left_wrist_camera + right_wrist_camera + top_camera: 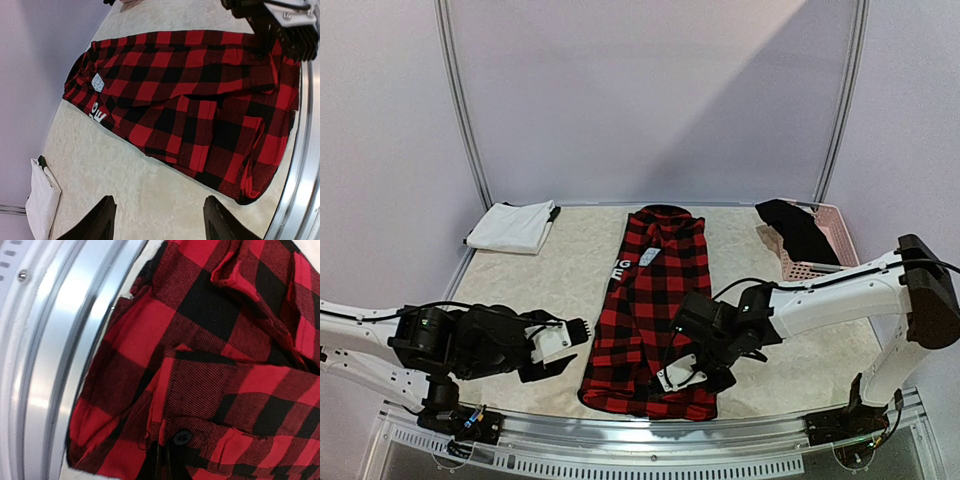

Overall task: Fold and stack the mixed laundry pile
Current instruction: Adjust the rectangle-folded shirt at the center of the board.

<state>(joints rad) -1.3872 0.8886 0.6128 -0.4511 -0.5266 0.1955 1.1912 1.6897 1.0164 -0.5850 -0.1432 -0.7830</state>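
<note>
The red-and-black checked shirt (655, 305) lay lengthwise down the middle of the bench (570, 265), collar far and hem right at the near metal rail (45, 365). A folded white cloth (510, 227) sat at the far left corner. A dark garment (798, 228) was draped over the pink basket (825, 258) at far right.

The right claw (685, 378) was together at the shirt's near right corner. In its wrist view the fabric bunched up into the fingertips beside a dark button (182, 436), so it looked clamped on cloth. The left claw (568, 350) hung just left of the shirt with its jaws apart, holding nothing.

The pinch might have caught only the top layer. If so, lifting would peel that layer off and undo the lengthwise fold. With one corner gripped and the left side free, a pull would likely skew the shirt or drag the hem over the rail.

A small white tag (648, 257) near the collar carried print too small to read. Larger white letters (98, 116) at the left edge were cut off by the fold; roughly "NG" showed.
</note>
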